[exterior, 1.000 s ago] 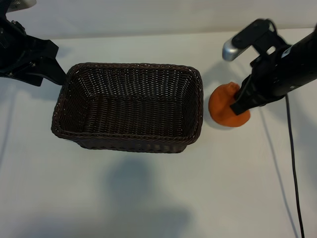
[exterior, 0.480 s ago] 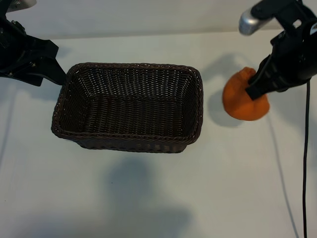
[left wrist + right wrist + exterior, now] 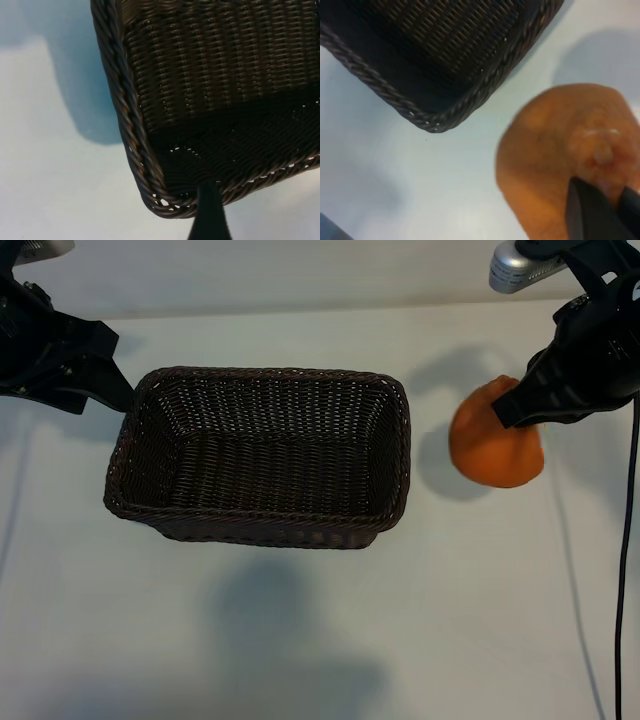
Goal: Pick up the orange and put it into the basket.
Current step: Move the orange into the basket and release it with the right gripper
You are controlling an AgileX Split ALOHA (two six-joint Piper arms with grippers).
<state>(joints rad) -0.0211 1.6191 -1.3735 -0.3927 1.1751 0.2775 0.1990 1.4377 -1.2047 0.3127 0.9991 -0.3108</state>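
The orange [image 3: 495,445] hangs clear of the white table, to the right of the basket [image 3: 258,530], and casts a shadow toward it. My right gripper [image 3: 512,410] is shut on the orange's knobbly stem end; the right wrist view shows the orange [image 3: 555,160] with dark fingers [image 3: 592,212] pinching beside the bump. The dark brown wicker basket stands empty at centre-left. My left gripper [image 3: 118,392] rests open at the basket's far-left corner. In the left wrist view one finger [image 3: 210,215] lies against the basket rim [image 3: 130,125].
A black cable [image 3: 625,570] trails down the table's right side below the right arm. The basket's near corner [image 3: 435,122] shows in the right wrist view, a short gap from the orange. Bare white table lies in front of the basket.
My right gripper has lifted the orange off the table and carried it up and to the right, away from the basket. The left arm and basket have not moved.
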